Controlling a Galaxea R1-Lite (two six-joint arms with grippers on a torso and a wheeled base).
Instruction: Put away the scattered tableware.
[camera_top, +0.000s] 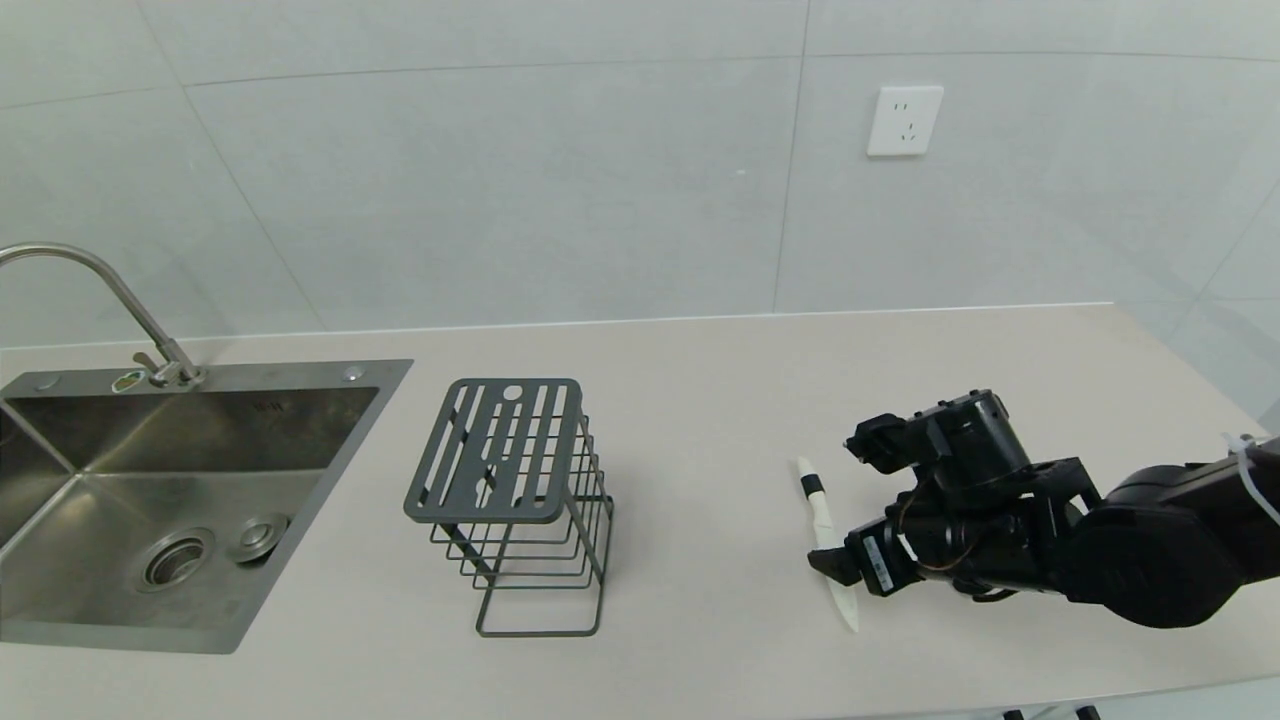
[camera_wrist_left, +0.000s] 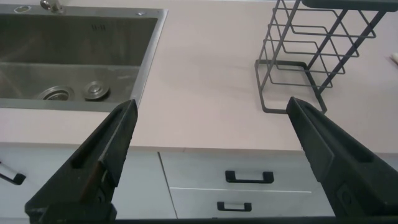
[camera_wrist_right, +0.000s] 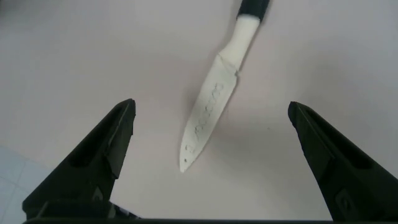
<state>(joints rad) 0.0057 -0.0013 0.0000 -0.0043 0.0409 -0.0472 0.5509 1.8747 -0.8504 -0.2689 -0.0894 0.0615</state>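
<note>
White knife (camera_wrist_right: 208, 118) flat on the counter (camera_top: 700, 400), 3 o'clock from the wire rack (camera_top: 520, 500).
Seems light, stiff, brittle; right gripper (camera_top: 845, 502), fingers spread over it, should take the handle, 12 o'clock end.

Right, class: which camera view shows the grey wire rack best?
The head view: the wire rack stands whole on the countertop, slotted top and base both visible. The left wrist view catches its lower wires, with the slotted top mostly cut off.
</note>
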